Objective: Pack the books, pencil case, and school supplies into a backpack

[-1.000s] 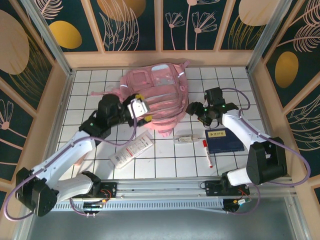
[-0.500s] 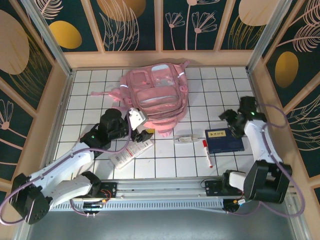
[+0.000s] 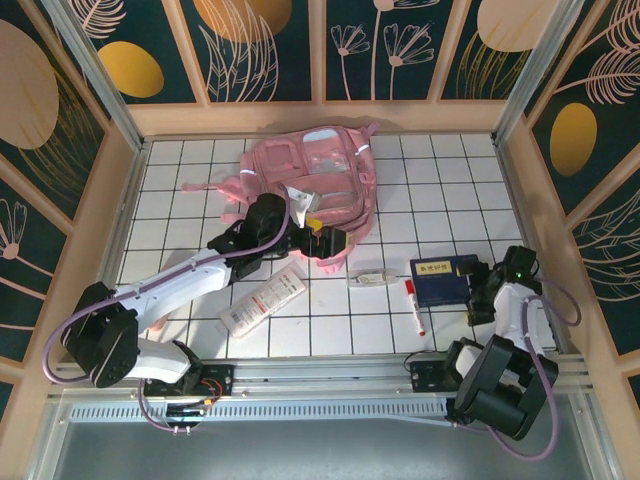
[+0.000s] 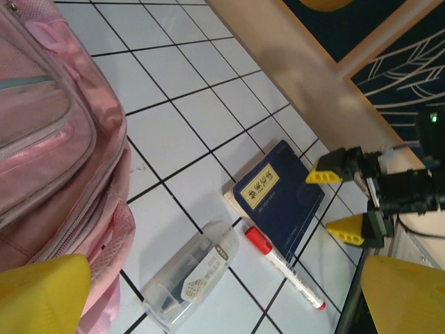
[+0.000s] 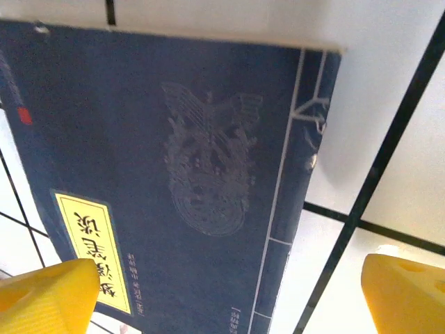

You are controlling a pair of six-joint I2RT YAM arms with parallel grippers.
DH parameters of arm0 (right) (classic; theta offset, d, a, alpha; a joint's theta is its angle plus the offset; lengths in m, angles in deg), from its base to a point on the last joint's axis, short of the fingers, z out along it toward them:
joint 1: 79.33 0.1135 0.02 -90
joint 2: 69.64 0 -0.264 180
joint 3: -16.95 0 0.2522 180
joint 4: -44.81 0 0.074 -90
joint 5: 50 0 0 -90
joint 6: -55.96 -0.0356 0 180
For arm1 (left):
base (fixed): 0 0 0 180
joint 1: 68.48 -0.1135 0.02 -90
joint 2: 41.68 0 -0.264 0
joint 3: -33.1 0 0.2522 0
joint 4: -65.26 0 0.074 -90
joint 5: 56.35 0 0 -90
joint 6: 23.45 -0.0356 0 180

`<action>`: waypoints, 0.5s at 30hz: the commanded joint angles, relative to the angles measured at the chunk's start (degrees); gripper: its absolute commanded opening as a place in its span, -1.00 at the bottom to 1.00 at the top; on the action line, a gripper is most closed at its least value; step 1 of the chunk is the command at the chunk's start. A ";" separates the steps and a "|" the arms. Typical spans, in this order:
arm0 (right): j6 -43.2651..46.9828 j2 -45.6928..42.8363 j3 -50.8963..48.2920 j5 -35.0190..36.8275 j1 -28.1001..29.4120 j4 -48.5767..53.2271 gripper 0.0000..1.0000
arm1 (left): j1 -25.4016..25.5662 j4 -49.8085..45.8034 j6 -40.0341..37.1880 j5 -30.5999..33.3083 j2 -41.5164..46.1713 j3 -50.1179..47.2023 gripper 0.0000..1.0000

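White tiled table (image 3: 420, 190), wood walls (image 3: 320, 118) | navy book (image 3: 448, 280) lay flat lower right, beside red-capped marker (image 3: 413, 305) | right gripper (image 5: 222, 299) hung over it, jaws apart, empty | left gripper (image 3: 318, 232) jaws apart, empty, at lower edge of pink backpack (image 3: 300, 170) | best: pinch book's right edge squarely, lift level

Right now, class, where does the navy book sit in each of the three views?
Top external: navy book, lower right, flat on tiles, beside the marker.
Left wrist: the book lies right of centre.
Right wrist: close up, across the left and centre.
Shared landmark: the pale yellow label on its cover.
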 commanded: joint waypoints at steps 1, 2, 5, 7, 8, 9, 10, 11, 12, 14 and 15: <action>-2.10 -0.42 -1.21 -4.42 0.50 -6.43 0.89 | 1.04 2.26 1.67 0.76 -1.38 1.52 0.98; -2.61 -0.13 -1.65 -5.42 0.74 -7.72 0.85 | 1.37 1.93 1.13 0.82 -1.96 2.02 0.98; -6.84 0.39 -2.94 -9.65 2.71 -12.81 0.68 | 2.26 2.47 1.19 -0.04 -3.91 2.71 0.98; -11.44 0.32 -3.76 -11.32 5.39 -16.92 0.62 | 2.82 2.51 1.12 -0.40 -5.20 3.08 0.98; -14.02 0.45 -4.22 -11.49 7.10 -18.92 0.60 | 3.15 2.40 1.09 -0.40 -5.88 3.08 0.98; -16.97 0.94 -4.84 -11.55 8.88 -21.26 0.57 | 3.34 2.34 1.11 -0.48 -6.46 3.08 0.98; -19.12 1.38 -5.34 -11.51 10.35 -23.46 0.55 | 3.42 2.31 1.20 -0.44 -6.95 3.91 0.98; -21.39 2.14 -5.58 -10.99 12.01 -25.41 0.54 | 3.57 2.31 1.56 -0.09 -7.34 4.87 0.98; -23.17 3.10 -5.55 -10.14 13.58 -26.98 0.53 | 3.59 2.47 1.87 0.32 -7.63 5.00 0.98; -25.46 4.75 -5.30 -8.67 16.71 -30.17 0.52 | 3.71 2.63 2.87 0.53 -8.18 4.99 0.98; -25.98 5.62 -4.64 -7.88 17.97 -30.55 0.51 | 3.66 2.75 3.20 0.46 -8.52 5.08 0.98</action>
